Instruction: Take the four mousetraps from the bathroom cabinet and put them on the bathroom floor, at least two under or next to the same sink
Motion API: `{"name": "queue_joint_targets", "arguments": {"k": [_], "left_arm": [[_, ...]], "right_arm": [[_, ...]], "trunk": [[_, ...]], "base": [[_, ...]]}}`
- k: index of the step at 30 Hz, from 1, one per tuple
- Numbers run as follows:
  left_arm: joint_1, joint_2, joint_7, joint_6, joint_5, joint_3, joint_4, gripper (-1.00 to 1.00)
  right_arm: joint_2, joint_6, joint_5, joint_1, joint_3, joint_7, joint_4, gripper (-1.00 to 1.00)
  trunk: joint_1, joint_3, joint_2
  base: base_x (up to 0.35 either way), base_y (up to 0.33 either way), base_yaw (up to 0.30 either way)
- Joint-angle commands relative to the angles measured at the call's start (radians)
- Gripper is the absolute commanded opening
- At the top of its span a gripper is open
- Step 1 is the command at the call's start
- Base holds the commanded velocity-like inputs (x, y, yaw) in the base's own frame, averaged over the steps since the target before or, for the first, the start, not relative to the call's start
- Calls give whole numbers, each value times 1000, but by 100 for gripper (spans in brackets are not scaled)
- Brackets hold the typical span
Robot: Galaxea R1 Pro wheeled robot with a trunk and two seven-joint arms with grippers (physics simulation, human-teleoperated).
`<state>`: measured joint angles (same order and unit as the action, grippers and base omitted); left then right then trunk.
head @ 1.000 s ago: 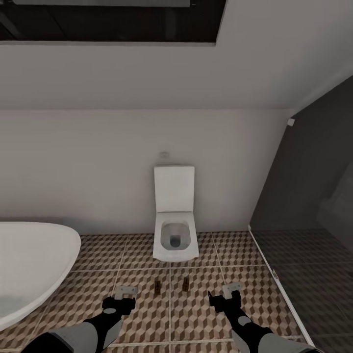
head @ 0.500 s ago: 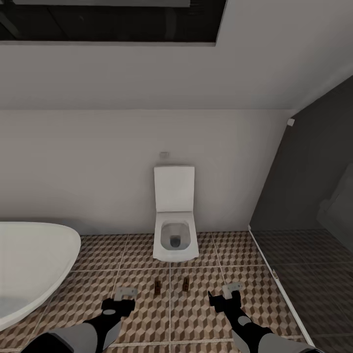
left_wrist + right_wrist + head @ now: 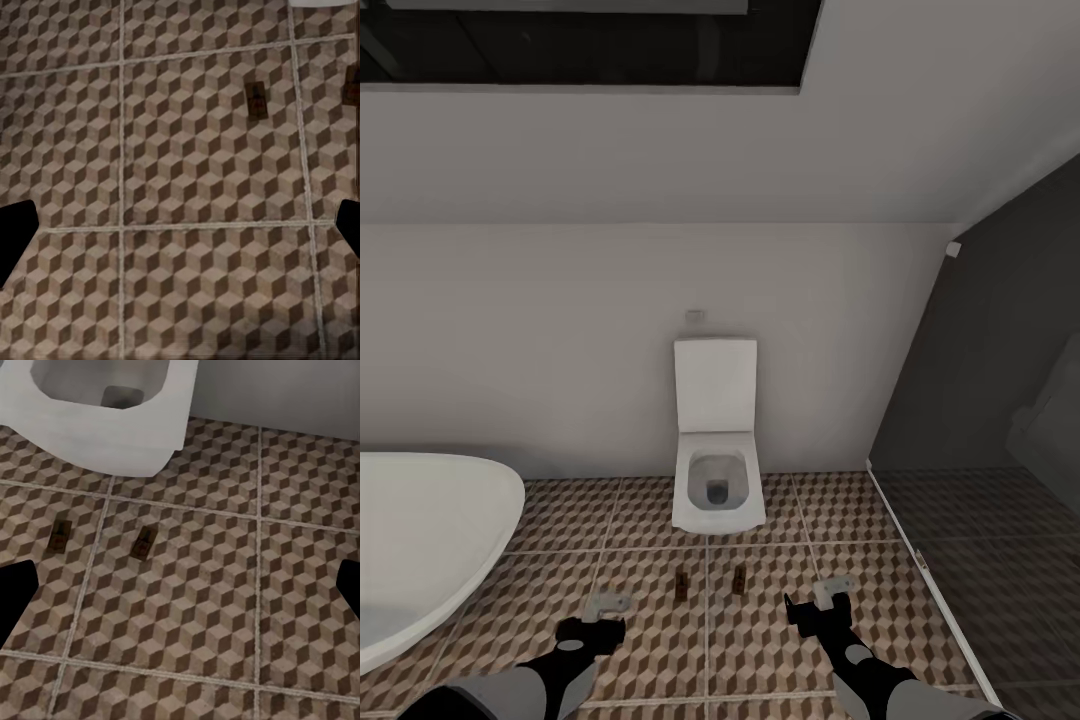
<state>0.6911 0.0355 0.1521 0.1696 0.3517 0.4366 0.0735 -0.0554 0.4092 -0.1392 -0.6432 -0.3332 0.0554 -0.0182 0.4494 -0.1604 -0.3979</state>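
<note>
On bathroom floor (image 3: 560,560), before white toilet (image 3: 717,470) — two mousetraps (image 3: 681,586) (image 3: 739,581) flat, side by side, apart. Left fingers (image 3: 607,606) and right fingers (image 3: 832,585) spread, empty — hovering over tiles. Bathtub (image 3: 420,540) on left.

Matt cube-printed tile bathroom floor (image 3: 660,520), glossy white toilet (image 3: 717,480), small brown wooden mousetraps (image 3: 681,586).

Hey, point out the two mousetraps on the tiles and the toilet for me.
Left mousetrap (image 3: 681,586), head view, middle of its board.
Right mousetrap (image 3: 739,580), head view, middle of its board.
Toilet (image 3: 717,385), head view, on the raised lid.
</note>
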Motion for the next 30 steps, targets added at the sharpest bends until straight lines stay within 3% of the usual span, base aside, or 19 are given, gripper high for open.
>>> {"name": "queue_joint_targets", "arguments": {"k": [1,17,30], "left_arm": [[-2,0,-8,7,8,8,5,100],[-60,-5,-48,4,9,8,6,100],[-64,-3,-48,4,9,7,5,100]], "right_arm": [[0,3,-10,-1,-9,3,1,100],[-9,3,-11,0,-9,-1,1,100],[-58,3,-11,1,-9,-4,2,100]], "trunk": [[1,-2,-2],[1,-2,-2],[1,-2,-2]], "base": [[0,0,0],[0,0,0],[0,0,0]]}}
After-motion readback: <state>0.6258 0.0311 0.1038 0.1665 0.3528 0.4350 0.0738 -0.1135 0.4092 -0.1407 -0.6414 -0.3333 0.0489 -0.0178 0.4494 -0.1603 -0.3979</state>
